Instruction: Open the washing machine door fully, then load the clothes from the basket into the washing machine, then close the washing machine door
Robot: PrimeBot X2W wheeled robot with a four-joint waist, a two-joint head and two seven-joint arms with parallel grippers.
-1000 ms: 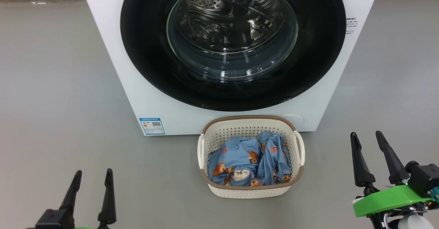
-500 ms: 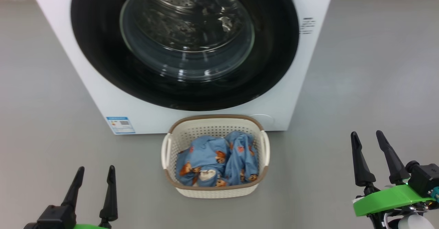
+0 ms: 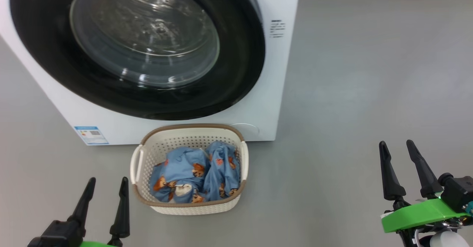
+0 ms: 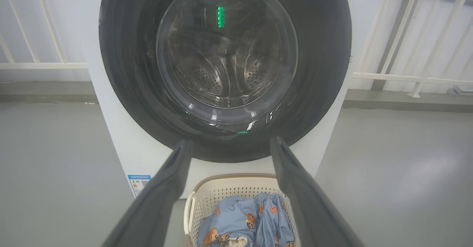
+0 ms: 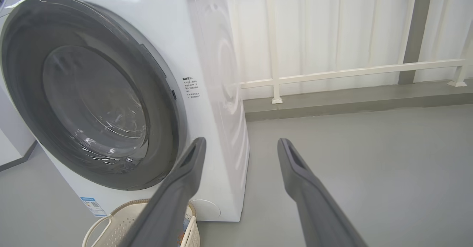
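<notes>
My left pincer point(image 3: 108, 182) and right pincer point(image 3: 396, 145) hang spread and empty, well back from the shut washing machine door point(image 3: 236, 54). The basket point(image 3: 192, 128) of clothes point(image 3: 192, 175) sits just below it, so I fear a low reach could knock the basket aside.

door point(image 3: 144, 43) shut on white washer point(image 3: 271, 99) | cream basket point(image 3: 194, 209) before it — blue bear-print clothes point(image 3: 192, 173) inside

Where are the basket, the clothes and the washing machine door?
basket point(image 3: 192, 207): head view, front wall.
clothes point(image 3: 184, 169): head view, blue fabric.
washing machine door point(image 3: 240, 62): head view, black ring.
</notes>
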